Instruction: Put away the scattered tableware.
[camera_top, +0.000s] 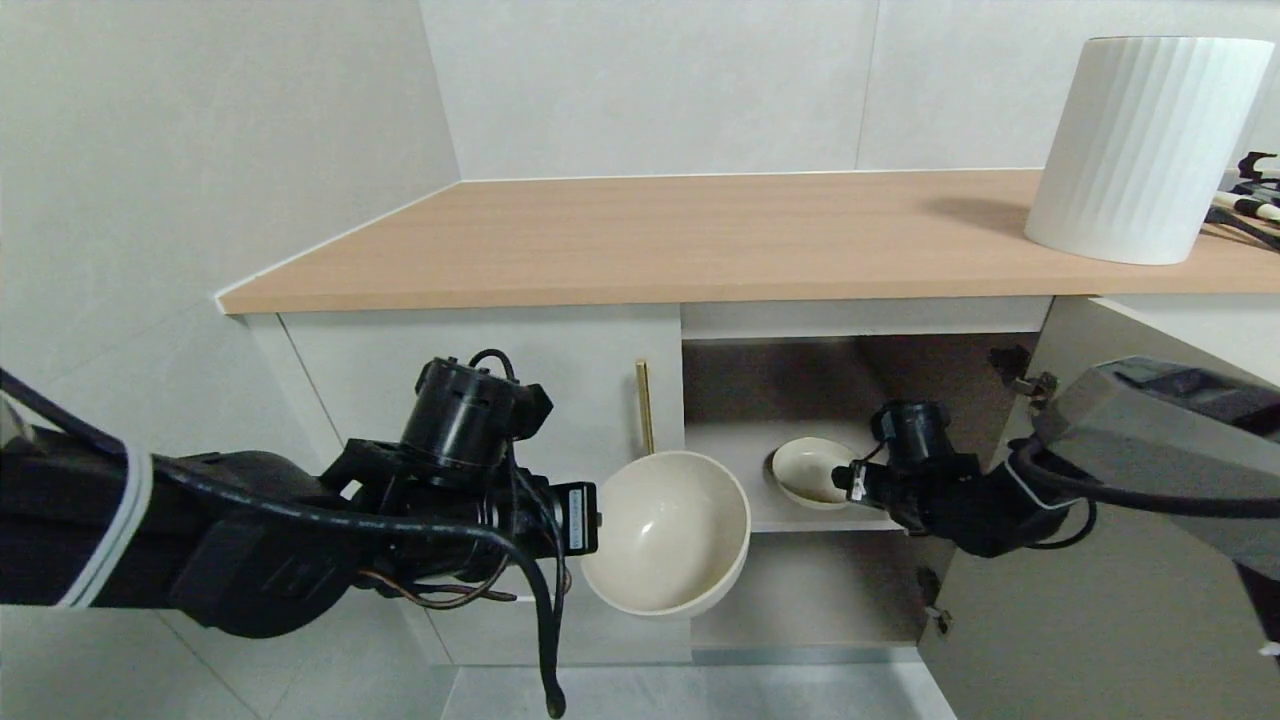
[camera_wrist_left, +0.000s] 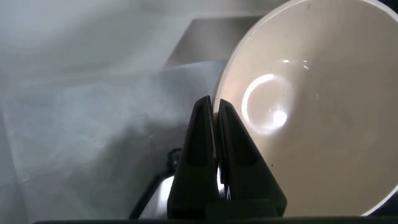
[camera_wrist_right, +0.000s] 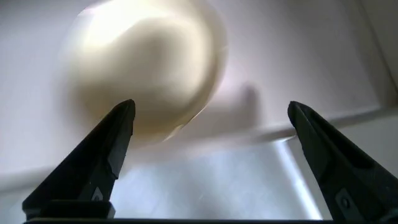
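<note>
**Big bowl (camera_top: 668, 532) held just left of the open cabinet (camera_top: 860, 380)**

Left gripper (camera_top: 598, 522) pinches the big bowl's rim, fingers (camera_wrist_left: 205, 134) pressed together on it. The bowl hangs tilted before the closed door. The shelf (camera_top: 728, 440) lies ahead and to its right. Right gripper (camera_top: 848, 482), fingers (camera_wrist_right: 118, 127) spread, sits nearer, just beside the small bowl (camera_top: 803, 468) on that shelf.

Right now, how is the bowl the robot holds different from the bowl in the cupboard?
The held bowl looks bigger than the cupboard bowl. The held bowl hangs tilted in the air, pinched at its rim by the left hand; the cupboard bowl rests on a shelf. Both are cream and empty.
</note>
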